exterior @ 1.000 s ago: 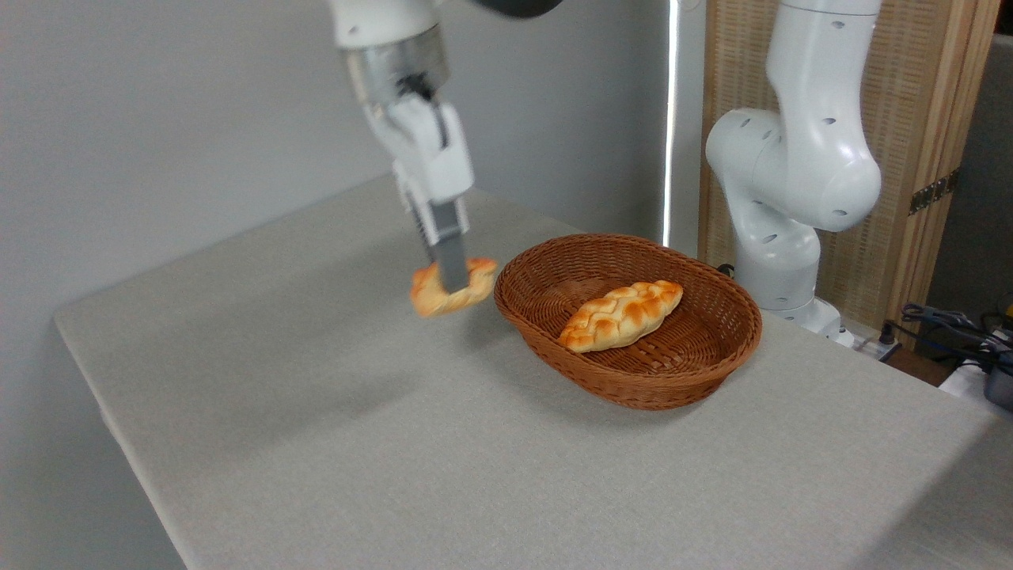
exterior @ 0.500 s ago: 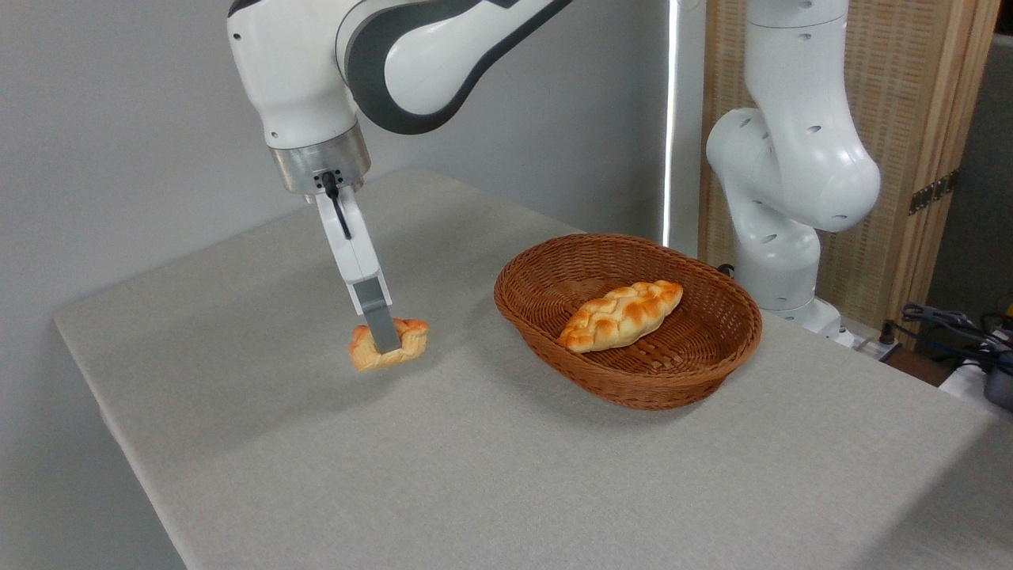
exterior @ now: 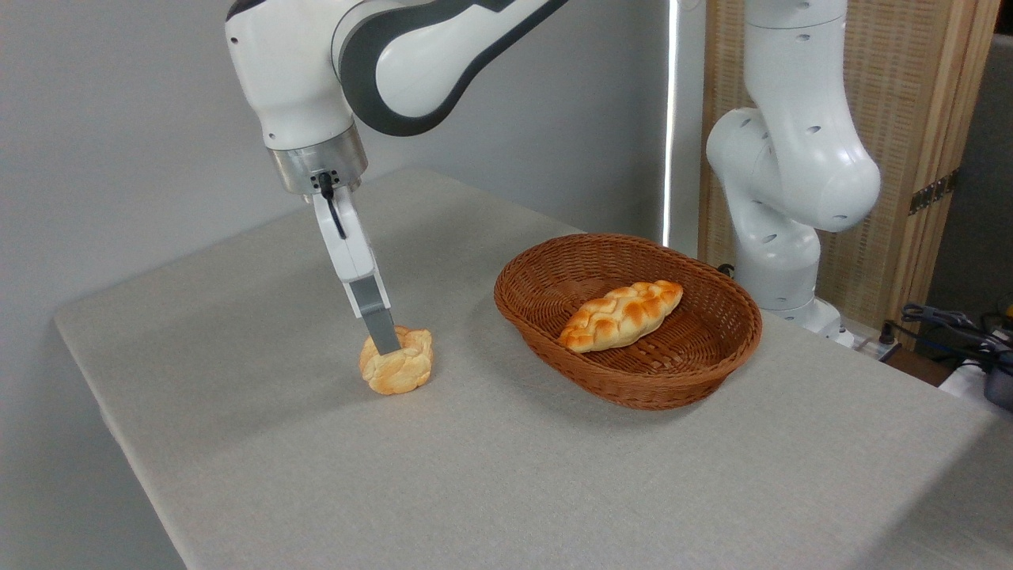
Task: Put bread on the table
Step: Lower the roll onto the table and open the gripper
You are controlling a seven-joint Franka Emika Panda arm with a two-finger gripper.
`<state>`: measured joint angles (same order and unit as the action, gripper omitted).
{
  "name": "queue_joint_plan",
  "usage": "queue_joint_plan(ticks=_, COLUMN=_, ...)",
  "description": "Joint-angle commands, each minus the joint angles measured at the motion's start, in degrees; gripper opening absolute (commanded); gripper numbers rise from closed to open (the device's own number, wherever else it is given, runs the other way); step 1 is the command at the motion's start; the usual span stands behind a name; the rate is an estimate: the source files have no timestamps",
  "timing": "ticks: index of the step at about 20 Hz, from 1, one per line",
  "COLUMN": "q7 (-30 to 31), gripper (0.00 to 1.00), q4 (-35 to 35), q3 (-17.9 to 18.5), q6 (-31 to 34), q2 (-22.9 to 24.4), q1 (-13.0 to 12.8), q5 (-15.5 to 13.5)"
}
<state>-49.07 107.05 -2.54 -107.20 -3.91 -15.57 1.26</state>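
Grey cloth covers the table [exterior: 554, 475], where the bread [exterior: 397, 364] now rests toward the left edge, having dropped from its carried height half a second ago, so the placing looks all but done. Only one finger of the gripper [exterior: 383, 336] shows, touching the bun's top; whether the jaws are spread cannot be told. Count: one bun, one braided loaf [exterior: 620, 315], one wicker basket [exterior: 712, 360], one arm.

Bread [exterior: 396, 368] sits on table [exterior: 506, 475], pincer [exterior: 386, 344] just above.
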Motion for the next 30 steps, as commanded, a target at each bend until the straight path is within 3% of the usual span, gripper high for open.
queue_joint_plan(ticks=1, q7=-0.76, gripper=1.0, q4=-0.7, q3=0.08, q6=0.59, q2=-0.22, q1=0.1, q5=0.32)
queue_joint_plan(ticks=6, q7=-0.85, gripper=1.0, q4=-1.05, q3=0.25, q6=-0.46, q2=-0.13, q1=0.19, q5=5.14)
queue_joint_plan(ticks=13, q7=-1.55, gripper=1.0, q4=-1.58, q3=0.69, q6=-1.87, q2=0.31, q1=0.72, q5=7.17)
queue_joint_plan(ticks=14, q7=-1.55, gripper=1.0, q4=-1.58, q3=0.69, q6=-1.87, q2=0.31, q1=0.72, q5=8.83)
queue_joint_plan(ticks=18, q7=-1.73, gripper=1.0, q4=-1.67, q3=0.69, q6=-2.22, q2=0.31, q1=0.72, q5=10.25)
queue_joint_plan(ticks=21, q7=-2.6, gripper=1.0, q4=-1.58, q3=0.61, q6=-2.31, q2=0.31, q1=0.72, q5=13.32)
queue_joint_plan(ticks=24, q7=-2.43, gripper=1.0, q4=-1.67, q3=0.61, q6=-2.48, q2=0.31, q1=0.72, q5=12.54)
queue_joint_plan(ticks=26, q7=-1.73, gripper=1.0, q4=-1.67, q3=0.69, q6=-2.4, q2=0.57, q1=0.81, q5=9.91)
queue_joint_plan(ticks=27, q7=-1.12, gripper=1.0, q4=-1.67, q3=0.78, q6=-2.31, q2=0.66, q1=0.81, q5=5.98)
queue_joint_plan(ticks=29, q7=0.02, gripper=1.0, q4=-1.67, q3=0.87, q6=-2.31, q2=0.83, q1=0.81, q5=1.49)
queue_joint_plan(ticks=30, q7=0.12, gripper=1.0, q4=-1.67, q3=0.87, q6=-2.31, q2=0.84, q1=0.81, q5=0.85)
